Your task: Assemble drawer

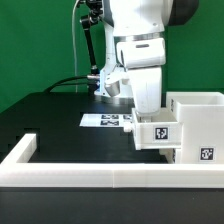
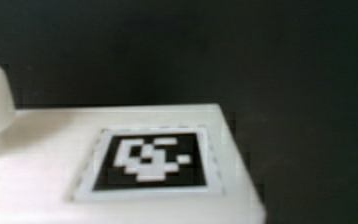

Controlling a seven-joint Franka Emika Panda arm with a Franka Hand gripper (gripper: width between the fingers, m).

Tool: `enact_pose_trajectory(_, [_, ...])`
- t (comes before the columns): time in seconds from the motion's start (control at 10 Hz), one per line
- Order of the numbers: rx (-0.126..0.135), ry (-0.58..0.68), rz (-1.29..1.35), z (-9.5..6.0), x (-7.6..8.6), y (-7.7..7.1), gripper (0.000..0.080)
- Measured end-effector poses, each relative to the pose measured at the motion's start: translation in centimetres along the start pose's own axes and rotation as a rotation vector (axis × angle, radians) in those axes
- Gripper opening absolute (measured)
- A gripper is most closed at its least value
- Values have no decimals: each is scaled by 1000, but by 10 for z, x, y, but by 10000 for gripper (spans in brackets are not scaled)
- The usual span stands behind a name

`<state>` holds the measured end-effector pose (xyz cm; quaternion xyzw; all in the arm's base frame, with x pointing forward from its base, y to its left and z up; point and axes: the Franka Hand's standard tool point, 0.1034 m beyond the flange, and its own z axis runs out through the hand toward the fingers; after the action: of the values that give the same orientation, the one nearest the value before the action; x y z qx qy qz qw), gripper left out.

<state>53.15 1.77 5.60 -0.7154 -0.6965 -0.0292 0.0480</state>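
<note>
So the black table (image 1: 40, 115) has a long white rail (image 1: 90, 177) running across the front of it. Behind the rail, toward the exterior view's right, sits the white drawer box (image 1: 190, 125). The gripper (image 1: 147, 112) hangs right at the box's near corner, where a tagged white panel (image 2: 149, 160) shows. I can't tell how wide the fingers are or if they've grabbed anything. My guess: it's seating that panel into the box. Left of the box lies the marker board (image 1: 105, 121).

A white drawer part (image 2: 114, 135) bears a black-and-white marker tag (image 2: 149, 160).
</note>
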Motion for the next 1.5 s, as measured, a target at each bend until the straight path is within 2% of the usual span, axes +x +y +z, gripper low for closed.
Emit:
enact_pose_trajectory(0.1, [0,-1,20,1,6,0,44])
enact_pose_trajectory(0.5, [-2,-2,37,0,4,0,44])
enact_pose_trajectory(0.6, [-8,-4,45,-3,5,-1,238])
enact_pose_trajectory(0.8, [-17,-9,36,-14,9,1,512])
enact_pose_trajectory(0.9, [-7,-19,36,-24,6,3,512])
enact_pose_trajectory(1.0, [2,-27,37,-35,0,8,621])
enact_pose_trajectory(1.1, [8,-31,12,-43,-9,15,641])
enact_pose_trajectory(1.3, [31,-29,7,-43,-31,25,648])
enact_pose_trajectory(1.5, [31,-25,8,-41,-33,25,649])
